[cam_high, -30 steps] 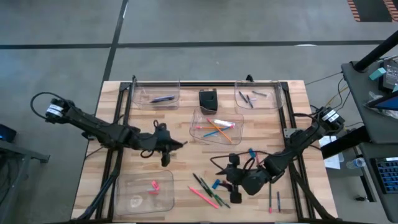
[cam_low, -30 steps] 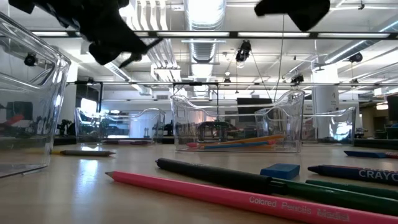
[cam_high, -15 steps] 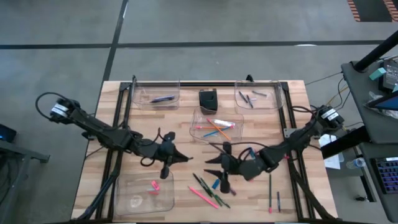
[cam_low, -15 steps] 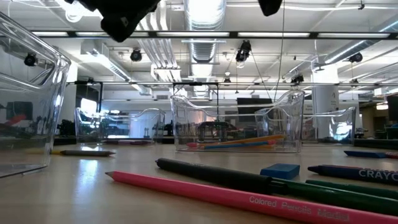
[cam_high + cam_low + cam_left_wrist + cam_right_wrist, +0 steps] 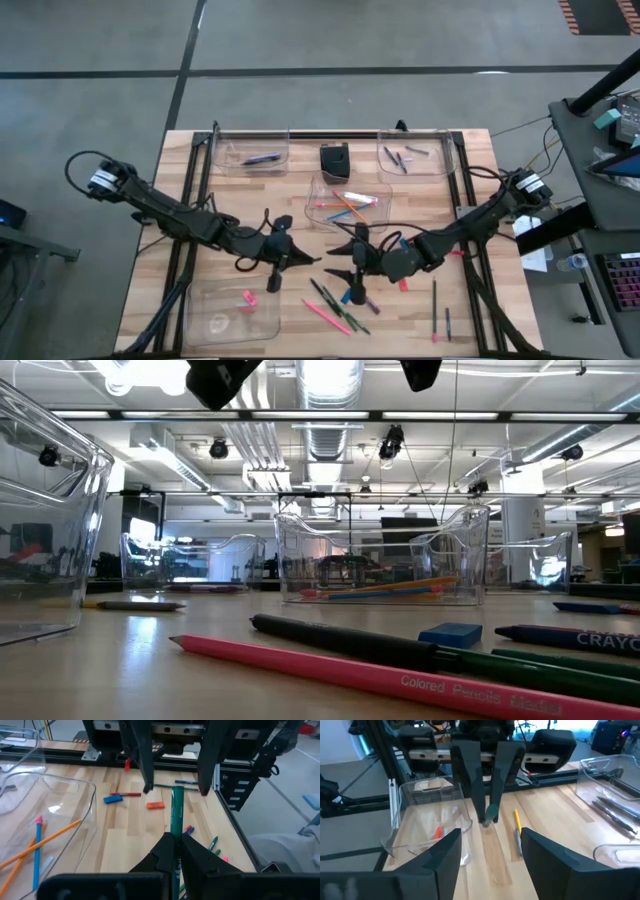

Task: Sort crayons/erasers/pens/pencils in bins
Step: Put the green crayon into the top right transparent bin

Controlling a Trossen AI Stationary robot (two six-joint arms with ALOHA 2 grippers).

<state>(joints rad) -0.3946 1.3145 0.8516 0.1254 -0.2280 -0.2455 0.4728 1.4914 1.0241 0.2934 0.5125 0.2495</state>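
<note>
My left gripper [image 5: 290,257] is shut on a green pencil [image 5: 177,807] above the table's middle, and the pencil points at my right gripper. My right gripper [image 5: 338,263] is open. Its two fingers [image 5: 148,775] stand just short of the pencil's free end [image 5: 492,812] without touching it. Four clear bins stand on the table. The far-left bin [image 5: 252,152] holds a pen and the far-right bin [image 5: 415,156] holds crayons. The middle bin [image 5: 348,203] holds pencils and the near-left bin [image 5: 232,308] holds pink erasers. My left gripper pinches the green pencil's shaft [image 5: 175,829] between its two fingers. The fingers come level from the table's left, and the pencil lies along them and sticks out ahead toward the table's right. The pencil is lifted clear of the table, about level.
Loose pencils [image 5: 335,305] and a blue eraser [image 5: 347,296] lie under the grippers. A red eraser [image 5: 403,284] and pens [image 5: 434,298] lie to the right. A black box [image 5: 334,158] stands at the far middle. The low view shows a pink pencil [image 5: 400,680] close by.
My left gripper has carried the green pencil toward the table's right and near edges. My right gripper has gone toward the table's left and far edges, and it now faces the left gripper with its open fingers just short of the pencil's end.
</note>
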